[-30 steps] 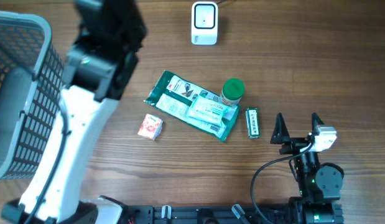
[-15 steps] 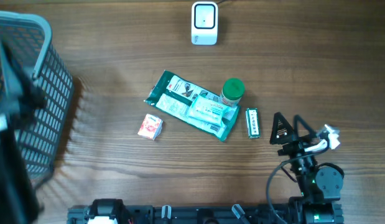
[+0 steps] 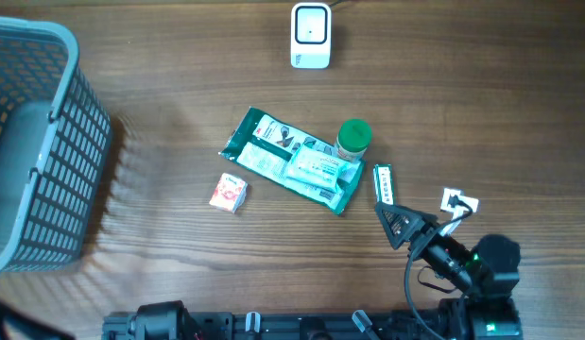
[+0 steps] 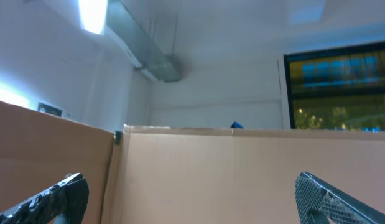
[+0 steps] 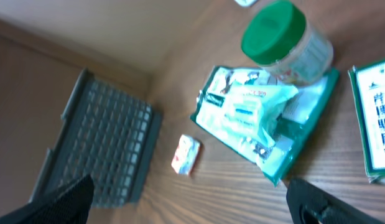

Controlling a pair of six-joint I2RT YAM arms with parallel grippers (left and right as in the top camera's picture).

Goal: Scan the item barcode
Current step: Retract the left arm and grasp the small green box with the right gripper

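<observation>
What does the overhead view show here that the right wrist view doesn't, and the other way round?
Only overhead: the whole scanner, on the far side. Only right wrist: a brown panel behind the basket. Both: basket, jar, pouch, red box and green box.

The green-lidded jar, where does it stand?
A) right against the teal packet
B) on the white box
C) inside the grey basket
A: in the overhead view the green-lidded jar sits against the right end of the teal packet, well apart from the grey basket and the white box.
</observation>
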